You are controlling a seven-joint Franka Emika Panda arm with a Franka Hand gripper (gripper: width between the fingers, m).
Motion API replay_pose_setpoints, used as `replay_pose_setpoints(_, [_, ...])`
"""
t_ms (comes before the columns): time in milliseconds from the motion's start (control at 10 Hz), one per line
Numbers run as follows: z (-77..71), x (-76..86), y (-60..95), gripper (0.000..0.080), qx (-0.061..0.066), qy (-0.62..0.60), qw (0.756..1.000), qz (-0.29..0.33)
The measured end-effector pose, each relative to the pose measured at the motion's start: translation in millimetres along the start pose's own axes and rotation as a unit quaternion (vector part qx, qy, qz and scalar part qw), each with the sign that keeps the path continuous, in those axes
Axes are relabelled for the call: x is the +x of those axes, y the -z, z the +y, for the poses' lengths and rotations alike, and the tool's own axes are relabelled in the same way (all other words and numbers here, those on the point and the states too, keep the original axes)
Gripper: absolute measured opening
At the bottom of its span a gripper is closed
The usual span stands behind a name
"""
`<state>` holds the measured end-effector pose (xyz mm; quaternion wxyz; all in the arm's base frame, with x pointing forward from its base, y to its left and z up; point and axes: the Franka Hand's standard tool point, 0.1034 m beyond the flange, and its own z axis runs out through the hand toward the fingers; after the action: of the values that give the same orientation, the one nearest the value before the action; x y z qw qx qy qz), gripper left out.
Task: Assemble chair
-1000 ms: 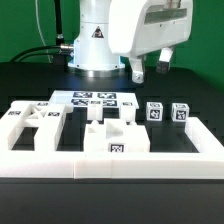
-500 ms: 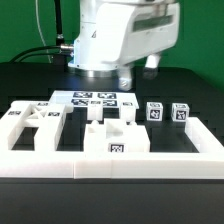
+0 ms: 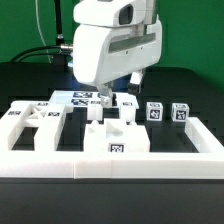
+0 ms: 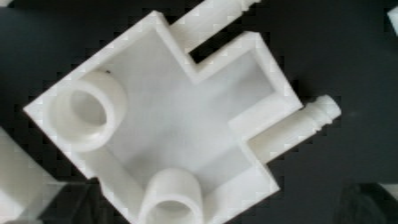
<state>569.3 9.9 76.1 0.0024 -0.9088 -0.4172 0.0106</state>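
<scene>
Black worktop point(image 3: 20, 75). White Panda arm point(image 3: 115, 45) is bent low over the parts. The end effector point(image 3: 118, 88) hangs just above the marker board point(image 3: 88, 98); finger gap wide open, nothing seen held. Long border rail point(image 3: 60, 165) lies well in front of it. Slotted panel point(image 3: 30, 122) sits toward the exterior view's left of it. Notched panel point(image 4: 196, 110), with two round sockets and two ribbed pegs, fills the wrist view beneath it. Tagged block point(image 3: 116, 143) lies near, in front. Leg cubes point(image 3: 155, 112) point(image 3: 180, 111) stand beside, toward the exterior view's right.
</scene>
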Motion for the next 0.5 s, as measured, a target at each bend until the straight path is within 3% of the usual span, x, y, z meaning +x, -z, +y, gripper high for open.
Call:
replay_pose_setpoints(300, [1.7,4.8,-8.8,0.0649,0.005,-0.146,0.989,0.000])
replay_pose_setpoints(500, [15.4,19.1,-20.3,0.0649,0.005,-0.186,0.983,0.004])
